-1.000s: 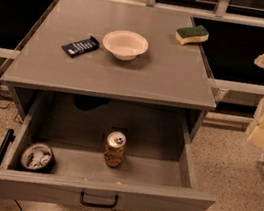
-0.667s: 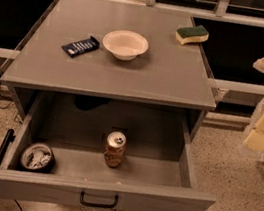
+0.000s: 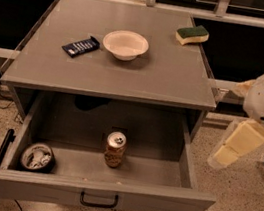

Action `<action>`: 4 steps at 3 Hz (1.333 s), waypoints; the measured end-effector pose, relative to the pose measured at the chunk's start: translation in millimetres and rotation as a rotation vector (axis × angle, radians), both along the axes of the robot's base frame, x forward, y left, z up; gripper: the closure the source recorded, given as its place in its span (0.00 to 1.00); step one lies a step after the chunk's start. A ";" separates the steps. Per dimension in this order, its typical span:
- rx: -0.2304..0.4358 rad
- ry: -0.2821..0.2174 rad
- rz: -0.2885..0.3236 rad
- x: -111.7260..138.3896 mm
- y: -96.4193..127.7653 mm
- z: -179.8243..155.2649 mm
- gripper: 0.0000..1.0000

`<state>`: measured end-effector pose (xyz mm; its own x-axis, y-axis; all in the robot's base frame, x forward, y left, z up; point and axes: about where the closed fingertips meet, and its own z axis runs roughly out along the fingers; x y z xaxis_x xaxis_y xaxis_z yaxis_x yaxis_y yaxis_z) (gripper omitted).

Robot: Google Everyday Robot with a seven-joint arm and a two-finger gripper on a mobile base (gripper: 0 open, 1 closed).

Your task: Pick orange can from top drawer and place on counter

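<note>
The orange can [image 3: 114,149] stands upright in the middle of the open top drawer [image 3: 106,196], silver top and pull tab up. The drawer is pulled out from under the counter [image 3: 167,78], and its black handle [image 3: 98,202] shows on the front panel. My gripper [image 3: 229,147] hangs at the right, outside the drawer's right wall and above the floor. It is level with the drawer opening and well apart from the can. It holds nothing that I can see.
A short dark round tin with white contents [image 3: 37,157] sits in the drawer's front left corner. On the counter are a white bowl [image 3: 125,44], a dark blue packet [image 3: 80,46] and a green-and-yellow sponge [image 3: 192,35]. Cables lie on the floor at left.
My arm and gripper have moved left and down, closer to the drawer's right side. The can and the other things have not moved.
</note>
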<state>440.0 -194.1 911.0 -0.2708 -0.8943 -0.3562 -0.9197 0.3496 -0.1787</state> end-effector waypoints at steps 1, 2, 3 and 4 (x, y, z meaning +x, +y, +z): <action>0.095 0.025 -0.021 -1.1 11.1 -26.0 0.00; 0.096 0.025 -0.021 -1.1 11.1 -26.2 0.00; 0.127 0.043 -0.024 1.1 14.0 -46.5 0.00; 0.191 0.066 -0.006 6.0 30.4 -81.7 0.00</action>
